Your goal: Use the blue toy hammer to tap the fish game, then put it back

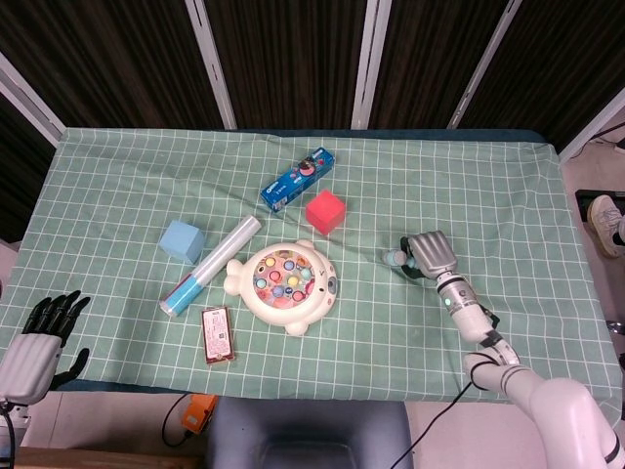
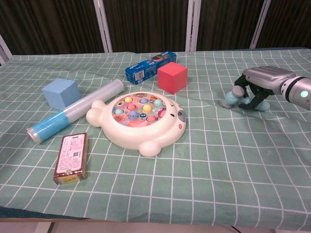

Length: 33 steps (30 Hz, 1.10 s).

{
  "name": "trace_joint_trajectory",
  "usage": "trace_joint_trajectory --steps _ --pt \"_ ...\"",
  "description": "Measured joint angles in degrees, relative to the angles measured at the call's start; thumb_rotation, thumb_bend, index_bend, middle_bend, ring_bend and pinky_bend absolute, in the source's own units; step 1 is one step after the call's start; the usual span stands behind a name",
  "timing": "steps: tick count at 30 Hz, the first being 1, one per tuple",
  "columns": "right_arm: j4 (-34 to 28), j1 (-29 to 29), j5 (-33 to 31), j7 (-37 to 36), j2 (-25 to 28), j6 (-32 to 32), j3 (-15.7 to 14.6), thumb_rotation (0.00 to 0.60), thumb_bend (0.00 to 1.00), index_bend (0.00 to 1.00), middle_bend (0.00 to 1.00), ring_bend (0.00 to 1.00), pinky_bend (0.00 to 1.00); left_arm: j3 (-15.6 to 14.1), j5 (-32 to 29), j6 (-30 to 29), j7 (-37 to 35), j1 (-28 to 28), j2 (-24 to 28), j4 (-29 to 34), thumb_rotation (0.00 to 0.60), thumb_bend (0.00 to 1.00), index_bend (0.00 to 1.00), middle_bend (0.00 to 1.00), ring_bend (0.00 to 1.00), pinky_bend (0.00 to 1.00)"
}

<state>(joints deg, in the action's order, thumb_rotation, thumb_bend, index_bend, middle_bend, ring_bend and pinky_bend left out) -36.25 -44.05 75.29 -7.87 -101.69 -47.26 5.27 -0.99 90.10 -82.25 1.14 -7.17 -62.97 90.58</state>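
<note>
The blue toy hammer (image 2: pixel 229 100) lies low on the green cloth at the right, its head (image 1: pixel 393 258) pointing toward the fish game. My right hand (image 2: pixel 263 80) (image 1: pixel 431 254) grips its handle with fingers curled around it; the handle's end pokes out beneath the fingers. The cream fish game (image 1: pixel 284 285) (image 2: pixel 140 119) with coloured fish sits at the middle, well left of the hammer and apart from it. My left hand (image 1: pixel 41 338) hangs off the table's near left corner, holding nothing, its dark fingers spread.
A red cube (image 1: pixel 325 211) and a blue snack box (image 1: pixel 297 179) lie behind the fish game. To its left sit a light blue cube (image 1: pixel 183 240), a clear tube (image 1: pixel 210 265) and a small card box (image 1: pixel 217 334).
</note>
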Motion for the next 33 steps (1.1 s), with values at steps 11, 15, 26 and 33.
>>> trace_joint_trajectory --steps 11,15,26,33 --pt "1.07 0.29 1.39 -2.15 -0.10 0.05 0.95 0.600 0.36 0.85 0.76 0.72 0.74 0.04 -0.07 0.09 -0.03 -0.09 0.10 0.09 0.600 0.41 0.00 0.02 0.01 0.07" --pt "1.63 0.43 1.36 -2.36 -0.47 0.51 1.29 0.600 0.35 0.84 0.76 0.71 0.73 -0.27 0.08 -0.19 0.04 0.24 -0.18 -0.17 0.600 0.41 0.00 0.03 0.01 0.07" --pt "2.90 0.61 1.51 -2.62 -1.14 0.69 2.32 0.600 0.34 0.82 0.75 0.70 0.71 -0.01 0.00 -0.05 -0.12 -0.03 0.10 0.01 0.600 0.41 0.00 0.03 0.01 0.07" --pt "3.72 0.87 1.24 -3.32 -1.42 0.90 2.99 0.600 0.32 0.73 0.68 0.68 0.70 -0.04 -0.04 -0.06 -0.05 0.01 0.01 0.01 0.600 0.41 0.00 0.03 0.01 0.07"
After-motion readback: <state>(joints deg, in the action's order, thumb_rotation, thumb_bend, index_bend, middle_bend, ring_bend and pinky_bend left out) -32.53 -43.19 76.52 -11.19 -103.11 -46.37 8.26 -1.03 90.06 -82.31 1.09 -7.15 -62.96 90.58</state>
